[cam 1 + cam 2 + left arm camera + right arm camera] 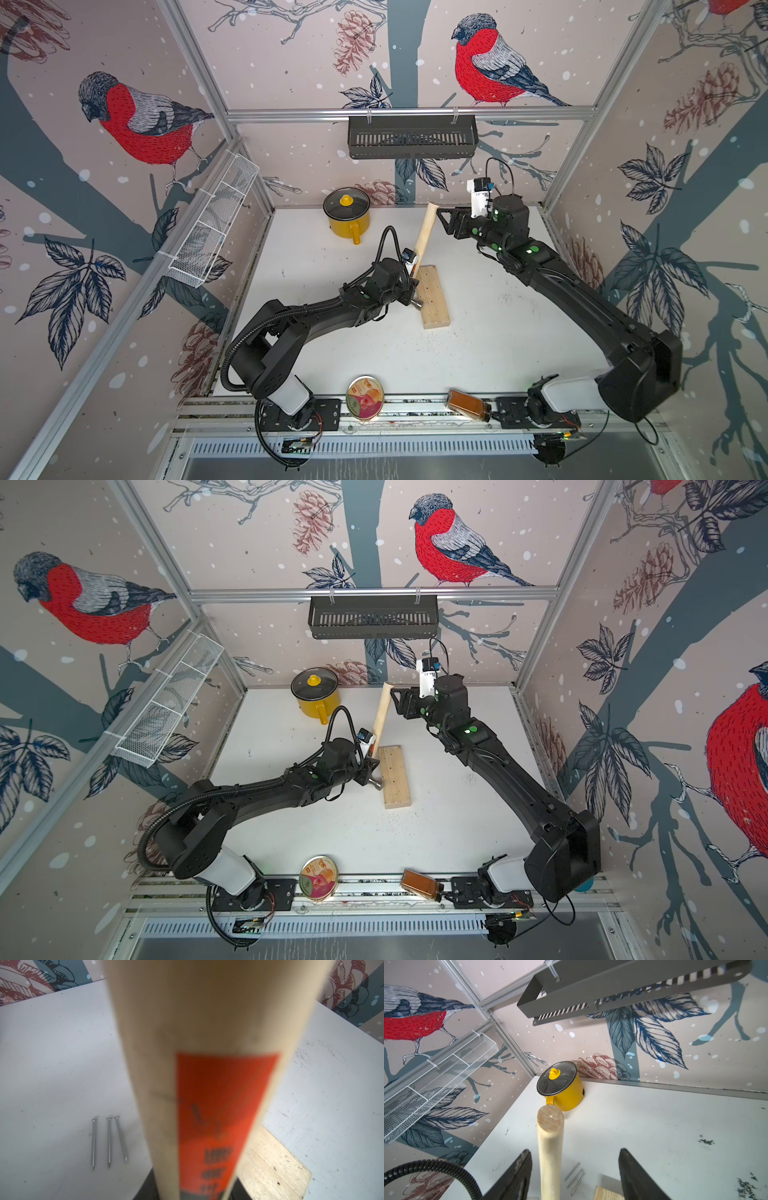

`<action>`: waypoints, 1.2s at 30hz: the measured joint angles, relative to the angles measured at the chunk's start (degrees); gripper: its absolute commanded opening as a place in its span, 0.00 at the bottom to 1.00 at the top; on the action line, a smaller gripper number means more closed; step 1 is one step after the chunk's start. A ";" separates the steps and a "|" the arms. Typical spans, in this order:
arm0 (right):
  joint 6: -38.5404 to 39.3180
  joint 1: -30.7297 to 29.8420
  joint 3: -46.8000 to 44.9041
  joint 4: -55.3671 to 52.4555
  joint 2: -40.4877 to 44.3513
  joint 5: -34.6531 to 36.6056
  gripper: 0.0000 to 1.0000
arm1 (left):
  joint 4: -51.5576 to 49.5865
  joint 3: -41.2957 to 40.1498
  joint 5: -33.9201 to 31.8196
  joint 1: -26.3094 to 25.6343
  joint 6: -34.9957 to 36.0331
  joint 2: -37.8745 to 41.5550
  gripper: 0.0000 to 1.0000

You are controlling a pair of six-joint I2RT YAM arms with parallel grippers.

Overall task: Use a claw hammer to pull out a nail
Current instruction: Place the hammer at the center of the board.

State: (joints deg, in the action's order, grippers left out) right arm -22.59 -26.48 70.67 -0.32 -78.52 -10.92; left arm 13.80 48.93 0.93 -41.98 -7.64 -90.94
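The left end effector (409,286) was clamped on the claw hammer (424,232), low on its handle and just above the grey steel head (417,305). The head sat at the edge of the wooden block (435,299); whether it touched the block could not be told. The pale handle slanted up toward the back wall, and its red-orange label (224,1105) filled the left wrist view. The right end effector (574,1149) stood wide apart. Its fingers (517,1174) lay just to the right of the handle's butt end and gripped nothing.

The tabletop (498,332) was white and scuffed. Three loose nails (108,1140) lay on it side by side near the block. Wallpaper of red-breasted birds and pine cones covered the walls.

A yellow pot (347,218) stood at the back under a glass lid, its contents hidden. At the front edge lay a round tin (365,398) and a bottle (467,404) of brown stuff on its side. A black rack (411,137) hung on the back wall and a white wire basket (212,220) on the left wall.
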 measured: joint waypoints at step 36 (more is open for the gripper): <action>-4.59 -2.10 -32.85 20.57 6.23 10.01 0.65 | -22.23 -1.95 -13.29 5.81 -14.82 1.79 0.00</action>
State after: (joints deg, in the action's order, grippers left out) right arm -27.18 -28.58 37.82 20.25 -72.29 -0.91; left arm -8.43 46.98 -12.36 -36.16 -22.46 -89.14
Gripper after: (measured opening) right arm 0.649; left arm 0.344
